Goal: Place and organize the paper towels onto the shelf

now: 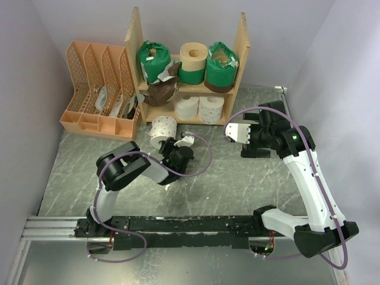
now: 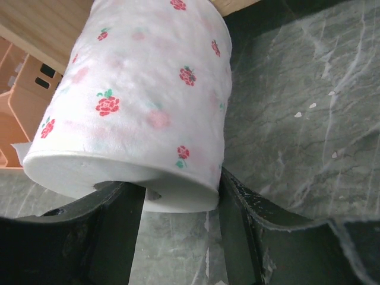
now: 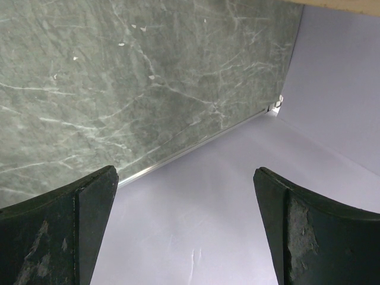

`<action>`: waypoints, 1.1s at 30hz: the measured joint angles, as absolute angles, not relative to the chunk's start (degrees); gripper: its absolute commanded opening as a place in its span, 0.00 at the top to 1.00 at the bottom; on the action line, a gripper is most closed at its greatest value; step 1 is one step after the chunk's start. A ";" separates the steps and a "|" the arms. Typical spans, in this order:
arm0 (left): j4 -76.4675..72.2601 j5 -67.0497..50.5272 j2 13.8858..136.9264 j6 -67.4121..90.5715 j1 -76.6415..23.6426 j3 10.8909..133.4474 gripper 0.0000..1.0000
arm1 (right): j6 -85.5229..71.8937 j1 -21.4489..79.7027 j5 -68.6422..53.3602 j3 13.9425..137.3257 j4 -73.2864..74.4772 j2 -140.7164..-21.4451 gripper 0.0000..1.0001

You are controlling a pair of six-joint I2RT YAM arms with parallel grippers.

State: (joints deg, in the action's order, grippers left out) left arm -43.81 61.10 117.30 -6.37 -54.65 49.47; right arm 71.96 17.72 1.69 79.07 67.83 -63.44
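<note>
An orange plastic lattice file rack [image 1: 95, 123] stands at the far left of the grey marbled tabletop [image 1: 237, 184], with pale packets [image 1: 107, 98] tucked in its slots. Pale lilac walls [image 1: 29, 89] close in the table. A metal rail [image 1: 50, 228] runs along the near edge.

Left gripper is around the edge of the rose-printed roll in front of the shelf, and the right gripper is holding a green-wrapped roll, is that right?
Not quite: the right gripper is open and holds nothing; the right wrist view shows only table and wall between its jaws. The left gripper is part open around the edge of the rose-printed roll in front of the shelf and has not gripped it yet.
</note>
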 measured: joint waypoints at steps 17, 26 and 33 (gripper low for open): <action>-56.97 64.53 117.97 -19.55 -59.37 48.66 0.39 | 70.96 18.39 2.22 79.07 68.03 -64.64 0.00; -57.63 65.52 118.21 -21.37 -59.20 48.69 0.40 | 70.87 18.46 2.37 79.07 68.03 -64.64 0.00; -55.83 65.78 117.99 -21.67 -57.23 48.69 0.49 | 70.70 18.46 2.37 79.07 68.03 -64.64 0.00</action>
